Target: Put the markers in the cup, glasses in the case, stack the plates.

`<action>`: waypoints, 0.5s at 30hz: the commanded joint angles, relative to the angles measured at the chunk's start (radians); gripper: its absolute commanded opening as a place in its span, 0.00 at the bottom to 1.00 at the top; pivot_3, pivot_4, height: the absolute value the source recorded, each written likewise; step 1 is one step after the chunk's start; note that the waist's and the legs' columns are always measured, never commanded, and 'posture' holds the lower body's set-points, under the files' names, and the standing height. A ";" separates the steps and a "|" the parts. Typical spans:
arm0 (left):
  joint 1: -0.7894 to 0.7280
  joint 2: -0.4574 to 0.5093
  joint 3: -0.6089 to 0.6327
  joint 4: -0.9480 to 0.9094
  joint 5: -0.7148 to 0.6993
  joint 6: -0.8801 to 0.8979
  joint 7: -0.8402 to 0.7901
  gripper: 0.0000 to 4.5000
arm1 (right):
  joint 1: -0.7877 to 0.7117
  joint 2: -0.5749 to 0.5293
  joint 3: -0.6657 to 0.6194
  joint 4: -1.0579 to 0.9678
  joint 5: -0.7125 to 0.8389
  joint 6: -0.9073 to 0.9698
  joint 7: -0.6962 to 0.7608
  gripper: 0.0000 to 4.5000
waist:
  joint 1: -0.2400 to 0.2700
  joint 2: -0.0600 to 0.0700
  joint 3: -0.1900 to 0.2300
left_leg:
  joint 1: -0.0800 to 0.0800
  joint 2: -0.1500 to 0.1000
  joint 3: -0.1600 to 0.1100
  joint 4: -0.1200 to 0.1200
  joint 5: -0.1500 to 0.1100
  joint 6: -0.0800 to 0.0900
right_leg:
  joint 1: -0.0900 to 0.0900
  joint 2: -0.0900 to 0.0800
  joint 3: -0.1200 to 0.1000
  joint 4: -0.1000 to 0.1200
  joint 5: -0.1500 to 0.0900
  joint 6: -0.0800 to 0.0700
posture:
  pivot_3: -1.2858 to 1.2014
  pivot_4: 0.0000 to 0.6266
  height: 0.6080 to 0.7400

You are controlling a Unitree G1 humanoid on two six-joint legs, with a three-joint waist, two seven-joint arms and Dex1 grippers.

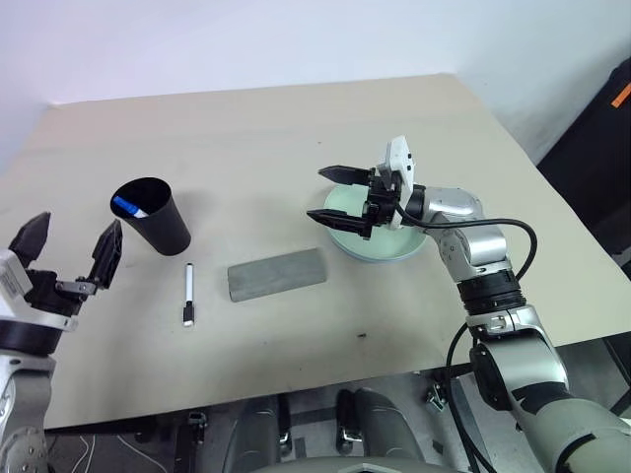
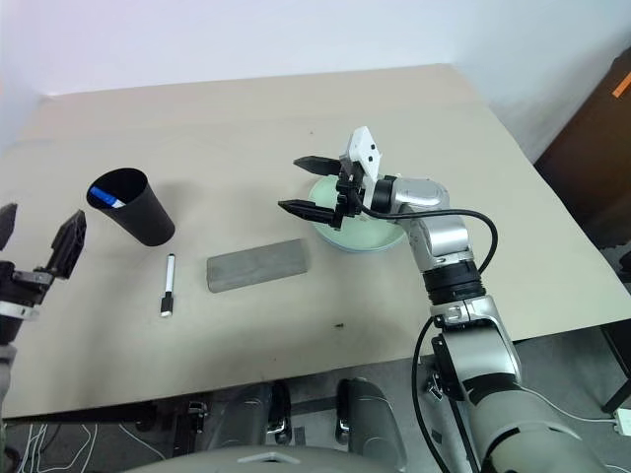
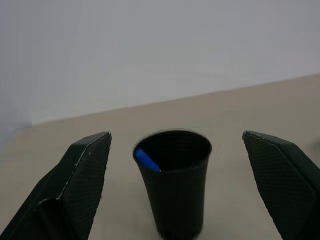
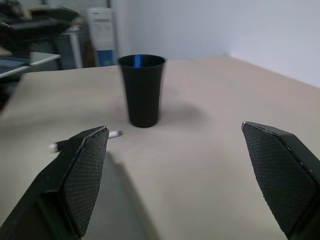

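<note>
The black cup (image 1: 150, 215) stands at the table's left, and a blue-capped marker (image 1: 126, 206) leans inside it. A black-capped marker (image 1: 188, 294) lies flat on the table just in front of the cup. Beside it lies the grey case (image 1: 277, 274), with its lid shut. The glasses are out of view. A mint green plate (image 1: 380, 238) sits right of centre, with a light blue rim showing at its near edge. My right gripper (image 1: 320, 194) hovers open over the plate's left edge, pointing left. Near the table's left front edge, my left gripper (image 1: 74, 232) stands open and empty, facing the cup (image 3: 175, 185).
The tan table (image 1: 296, 128) runs out to a white wall at the back. A dark cabinet (image 1: 601, 148) stands off its right side. The front edge runs well in front of the case and the marker. A small dark speck (image 1: 362, 336) lies near the front.
</note>
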State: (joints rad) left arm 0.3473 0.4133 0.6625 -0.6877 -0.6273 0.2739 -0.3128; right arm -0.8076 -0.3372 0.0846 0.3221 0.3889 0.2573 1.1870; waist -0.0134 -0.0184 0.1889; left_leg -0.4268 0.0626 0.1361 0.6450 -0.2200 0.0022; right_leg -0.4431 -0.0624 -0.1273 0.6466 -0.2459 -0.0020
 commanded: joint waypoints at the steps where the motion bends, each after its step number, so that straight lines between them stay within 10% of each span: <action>1: 0.025 -0.024 -0.052 -0.029 0.039 -0.003 0.016 0.98 | -0.025 -0.012 -0.013 -0.072 0.052 0.043 0.038 1.00 | 0.000 0.000 0.000 | -0.001 0.000 0.000 0.000 0.000 0.000 | -0.001 0.000 0.000 0.000 0.000 0.000 | 0.52 0.24 1.00; 15: -0.078 -0.069 -0.323 0.013 0.282 0.176 0.192 0.98 | 0.016 -0.019 -0.014 -0.136 0.030 0.058 -0.020 1.00 | 0.002 0.001 0.001 | -0.001 0.000 0.000 -0.001 0.000 0.000 | -0.001 0.000 0.000 -0.001 0.000 0.000 | 0.52 0.24 1.00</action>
State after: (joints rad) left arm 0.2858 0.3377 0.3486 -0.6564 -0.3698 0.4095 -0.1502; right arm -0.7895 -0.3504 0.0849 0.2303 0.4115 0.3218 1.1761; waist -0.0116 -0.0175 0.1895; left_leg -0.4283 0.0627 0.1360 0.6435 -0.2201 0.0022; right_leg -0.4445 -0.0621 -0.1275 0.6452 -0.2457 -0.0018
